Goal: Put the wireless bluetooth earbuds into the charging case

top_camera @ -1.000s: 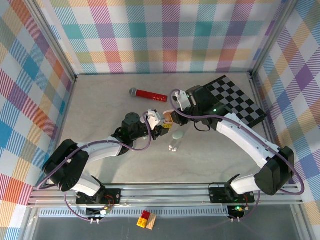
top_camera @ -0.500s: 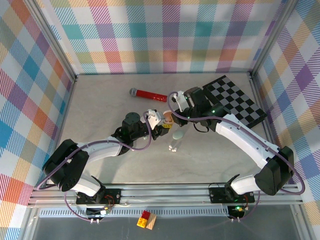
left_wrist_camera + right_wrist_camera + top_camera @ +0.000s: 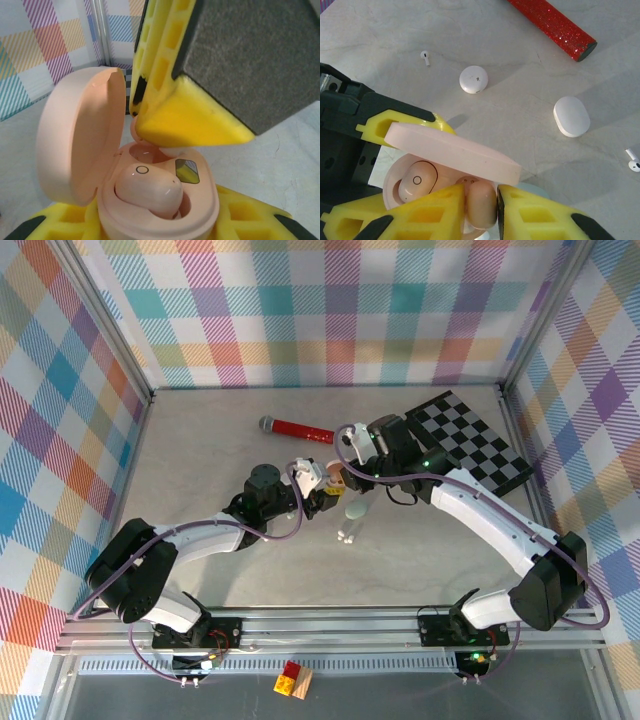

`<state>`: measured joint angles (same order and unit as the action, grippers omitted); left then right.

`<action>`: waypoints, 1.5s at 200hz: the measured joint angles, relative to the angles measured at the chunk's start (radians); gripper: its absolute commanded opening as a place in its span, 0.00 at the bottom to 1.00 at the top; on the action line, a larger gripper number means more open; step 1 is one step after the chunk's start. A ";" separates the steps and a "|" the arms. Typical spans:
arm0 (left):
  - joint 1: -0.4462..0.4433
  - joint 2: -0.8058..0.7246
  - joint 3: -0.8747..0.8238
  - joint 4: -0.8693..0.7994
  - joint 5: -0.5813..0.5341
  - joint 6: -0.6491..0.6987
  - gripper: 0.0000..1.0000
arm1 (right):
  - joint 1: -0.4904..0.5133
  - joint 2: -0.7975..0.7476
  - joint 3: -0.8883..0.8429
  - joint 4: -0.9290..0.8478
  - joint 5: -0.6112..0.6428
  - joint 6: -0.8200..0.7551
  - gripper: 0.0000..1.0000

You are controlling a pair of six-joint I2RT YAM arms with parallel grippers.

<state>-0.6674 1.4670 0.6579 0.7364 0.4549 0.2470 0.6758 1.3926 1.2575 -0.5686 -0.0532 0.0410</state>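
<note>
**Earbud [image 3: 481, 201] pinched over the open case [image 3: 452, 152]**

From above, a grey marbled table [image 3: 200, 470] sits inside a booth of pastel plaid walls [image 3: 330, 310] on the left, far and right sides. A metal rail [image 3: 330, 625] runs along the near edge. The two arms meet at mid-table, where the left gripper [image 3: 322, 496] and right gripper [image 3: 343, 478] stand tip to tip at the pink case. A red microphone [image 3: 297, 429] lies to their far left. A checkered board [image 3: 472, 442] lies askew at the far right. A pale green case [image 3: 357, 510] rests just on the near side of the grippers, with a small white item [image 3: 346, 535] beside it, too small to make out. A red and yellow block [image 3: 293, 680] sits nearer than the rail.

At the left wrist, the left gripper's yellow fingers clamp the base of the case, whose lid stands open. A second earbud [image 3: 147, 190] is seated in one pocket. A yellow finger of the right gripper hangs over the other pocket. Plaid wall and grey table show behind.

At the right wrist, the right gripper's fingers are closed on the earbud, touching it on both sides, over the free pocket beside the lid's edge. I cannot tell whether it touches the pocket. On the bare table beyond lie a white round case [image 3: 473, 79], a white oval case [image 3: 571, 116], a white earbud [image 3: 425, 57] and, well apart, a stemmed earbud [image 3: 633, 163].
</note>
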 measured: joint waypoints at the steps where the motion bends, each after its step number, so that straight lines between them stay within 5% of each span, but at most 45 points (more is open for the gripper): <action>1: 0.000 0.000 0.000 0.000 0.000 0.000 0.33 | 0.000 0.000 0.000 0.000 0.000 0.000 0.26; 103: 0.000 0.000 0.007 0.001 0.000 -0.011 0.33 | 0.000 0.000 -0.002 0.006 -0.006 0.003 0.28; 161: 0.000 0.005 0.008 0.015 0.000 -0.016 0.33 | 0.005 -0.022 -0.013 0.008 -0.025 0.003 0.49; 216: 0.004 0.005 0.008 0.057 0.005 -0.030 0.33 | -0.010 -0.118 -0.077 0.039 -0.039 0.008 0.53; 300: 0.009 0.005 0.006 0.077 0.035 -0.024 0.33 | -0.172 -0.197 -0.166 0.275 -0.272 0.213 0.80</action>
<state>-0.6586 1.4723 0.6636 0.8135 0.4904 0.2226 0.5037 1.1954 1.0916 -0.2935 -0.3252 0.2539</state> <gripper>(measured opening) 0.356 0.787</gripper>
